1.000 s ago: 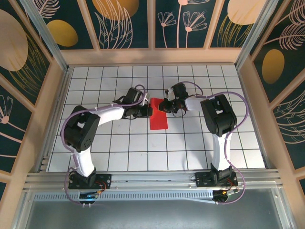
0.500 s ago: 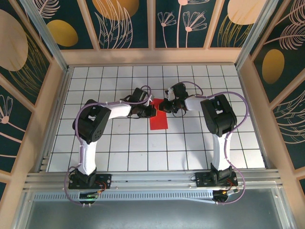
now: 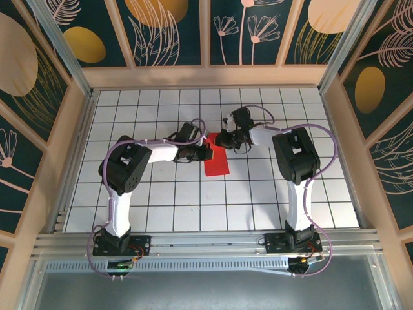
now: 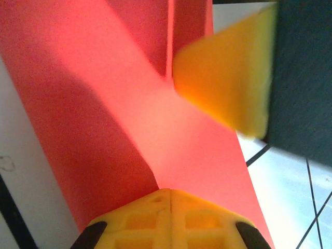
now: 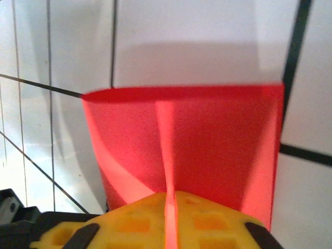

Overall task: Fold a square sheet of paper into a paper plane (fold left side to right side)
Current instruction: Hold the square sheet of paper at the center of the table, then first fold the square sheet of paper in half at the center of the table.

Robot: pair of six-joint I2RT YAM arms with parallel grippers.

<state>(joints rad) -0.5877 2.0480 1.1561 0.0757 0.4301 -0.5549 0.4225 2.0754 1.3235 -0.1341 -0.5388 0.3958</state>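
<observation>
Top view: the red sheet (image 3: 217, 165) lies folded on the white gridded tabletop (image 3: 161, 206), just above the middle of the frame. It reads as a narrow upright strip. Both arms reach in to its upper end. The left claw (image 3: 205, 152) sits at the strip's upper left edge. The right claw (image 3: 221, 140) is at the top end, coming in from the right.

Left wrist view: the red sheet (image 4: 98, 104) takes up most of the frame, with a crease running down to the left claw (image 4: 170, 193) at the bottom edge. Its yellow pads meet with no gap, so it is closed and its tip is against the paper. I cannot tell whether any paper is pinched. A yellow finger (image 4: 228, 78) of the right claw presses in at upper right.

Right wrist view: the red sheet (image 5: 212, 140) fans out from the right claw (image 5: 168, 201) at the bottom. A thin raised ridge of red runs between the two yellow pads, but the claw is slightly open, not clamped on the paper. Tabletop (image 5: 197, 41) tiles fill the top.
</observation>
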